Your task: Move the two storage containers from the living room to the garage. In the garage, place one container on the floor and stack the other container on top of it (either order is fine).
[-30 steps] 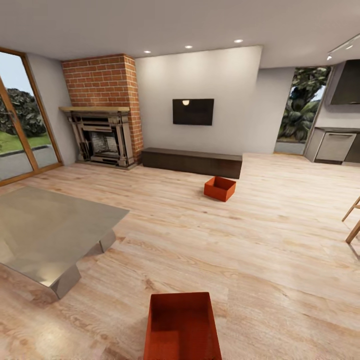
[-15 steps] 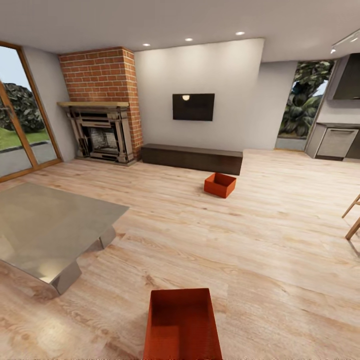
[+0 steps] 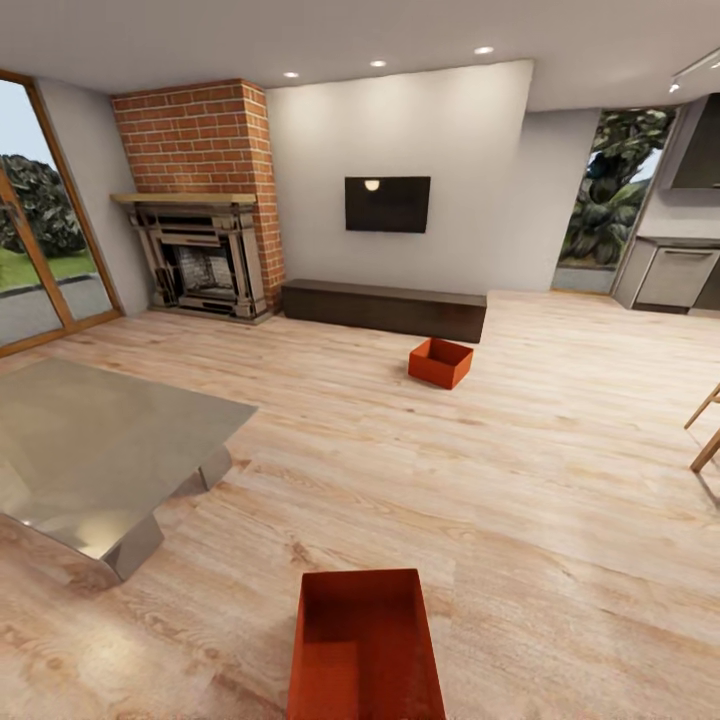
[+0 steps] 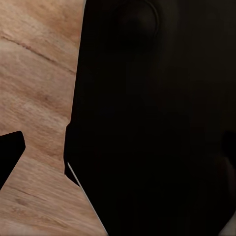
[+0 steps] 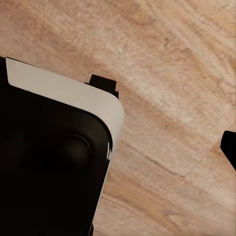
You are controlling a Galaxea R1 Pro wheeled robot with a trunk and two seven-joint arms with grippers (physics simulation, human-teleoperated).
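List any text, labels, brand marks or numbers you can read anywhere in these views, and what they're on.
None: no readable text in any view.
The orange-red smooth plastic bin nearest the camera and the second identical bin by the low dark cabinet show plain walls, no labels.
The black wall-mounted TV shows only a lamp reflection, no logo.
Both wrist views show bare wood-plank floor and dark robot housing, unmarked.

Light wood-plank floor [image 5: 172, 73] with diagonal grain, large black robot body part [image 5: 44, 167] with a white rounded edge band [image 5: 69, 93], small black tab [image 5: 104, 83] at its upper corner, dark fragment [image 5: 230, 147] at frame edge, identity unclear
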